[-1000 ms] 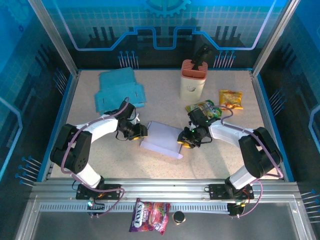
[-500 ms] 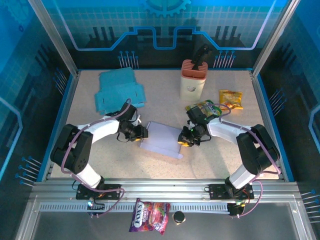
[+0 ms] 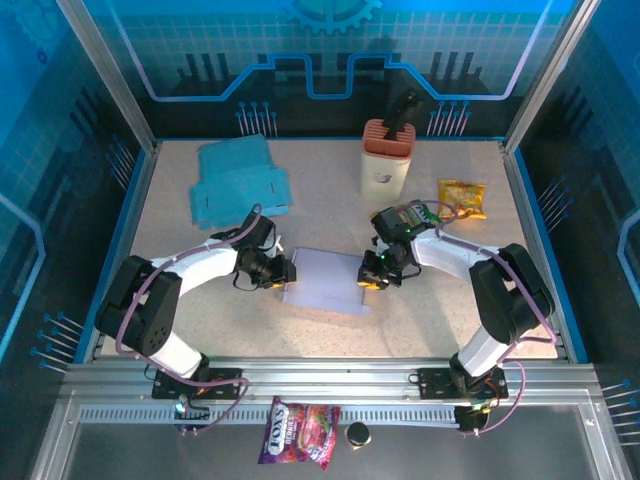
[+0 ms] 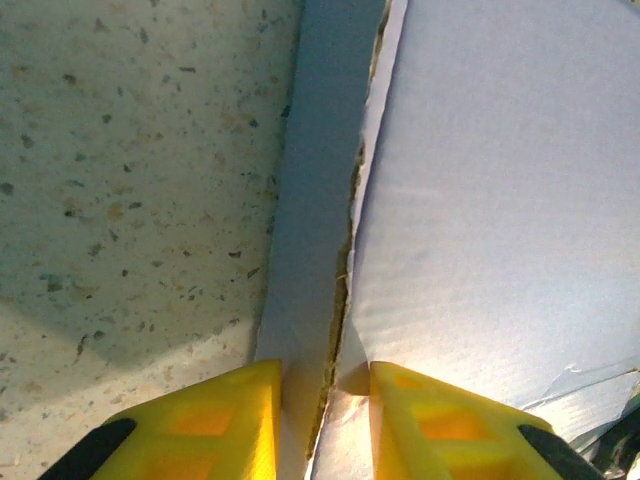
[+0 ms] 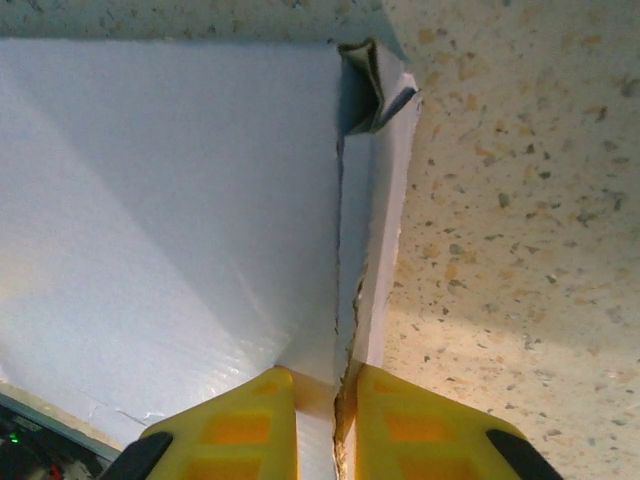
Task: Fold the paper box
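A white paper box (image 3: 325, 280) with its side walls raised is pictured between two part-open grippers on a speckled beige tabletop (image 3: 450, 320). The left gripper (image 4: 325, 372) is part open around the box's left wall. The thin cardboard edge is between its yellow fingers (image 4: 215, 425), and the broad white panel is spread out to its right. The right gripper (image 5: 325, 372) is part open likewise around the opposite wall. A crumpled corner tab is seen just ahead of its fingertips, with bare table to its right. Flat teal cardboard sheets (image 3: 235, 180) are laid beyond the left gripper, well apart from the box. A white tub with a salmon-coloured top (image 3: 385, 160) is stood beyond the right gripper. A green snack packet (image 3: 410, 213) and a yellow snack packet (image 3: 461, 197) are scattered nearer that arm.
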Available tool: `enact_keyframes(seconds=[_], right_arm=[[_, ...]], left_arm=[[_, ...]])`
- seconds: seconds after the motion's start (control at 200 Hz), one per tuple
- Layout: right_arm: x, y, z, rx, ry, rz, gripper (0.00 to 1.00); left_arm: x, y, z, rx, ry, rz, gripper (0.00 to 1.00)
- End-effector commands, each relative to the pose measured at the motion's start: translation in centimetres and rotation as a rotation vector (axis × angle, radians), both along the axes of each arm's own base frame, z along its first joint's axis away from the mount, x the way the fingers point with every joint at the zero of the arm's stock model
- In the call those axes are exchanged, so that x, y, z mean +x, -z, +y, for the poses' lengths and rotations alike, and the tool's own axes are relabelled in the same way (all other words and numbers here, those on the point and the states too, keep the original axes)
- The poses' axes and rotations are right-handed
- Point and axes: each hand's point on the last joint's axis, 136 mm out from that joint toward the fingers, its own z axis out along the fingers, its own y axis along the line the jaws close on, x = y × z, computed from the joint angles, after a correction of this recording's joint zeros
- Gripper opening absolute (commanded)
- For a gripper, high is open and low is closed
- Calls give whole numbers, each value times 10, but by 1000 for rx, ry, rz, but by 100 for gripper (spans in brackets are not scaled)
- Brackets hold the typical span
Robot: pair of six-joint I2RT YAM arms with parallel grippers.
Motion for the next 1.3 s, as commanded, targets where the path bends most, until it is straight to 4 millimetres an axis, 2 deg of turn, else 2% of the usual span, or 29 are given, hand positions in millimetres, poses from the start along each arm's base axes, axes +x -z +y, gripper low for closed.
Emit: enact_keyframes(seconds=[0.0, 0.25, 0.47, 0.625, 0.64, 0.685, 0.8, 0.961, 1.076, 1.296], right_arm=[[-2, 13, -20, -97, -13, 22, 15], [-3, 9, -22, -62, -25, 17, 24], [3, 2, -26, 9, 1, -19, 50], [9, -1, -25, 84, 20, -36, 63], [3, 5, -27, 83, 20, -19, 64], [3, 6, -26, 101, 19, -21, 67], [4, 5, -23, 138, 13, -31, 69], [6, -1, -22, 149, 11, -52, 66], [8, -9, -24, 147, 17, -85, 64], [10, -19, -24, 161, 17, -118, 71]], left_arm=[[-7, -7, -4, -26, -7, 7, 26], [-6, -7, -4, -31, -13, 6, 26], [-7, -5, -3, -29, -21, -2, 25], [-8, -4, -3, -35, -27, -3, 23], [-8, -4, -3, -35, -28, -2, 23], [-8, -4, -3, -38, -29, -3, 22], [-6, -9, -4, -50, -38, -20, 23], [2, -39, -5, -80, -63, -92, 25], [7, -56, -6, -104, -78, -131, 33], [13, -39, -3, -73, -49, -61, 43]])
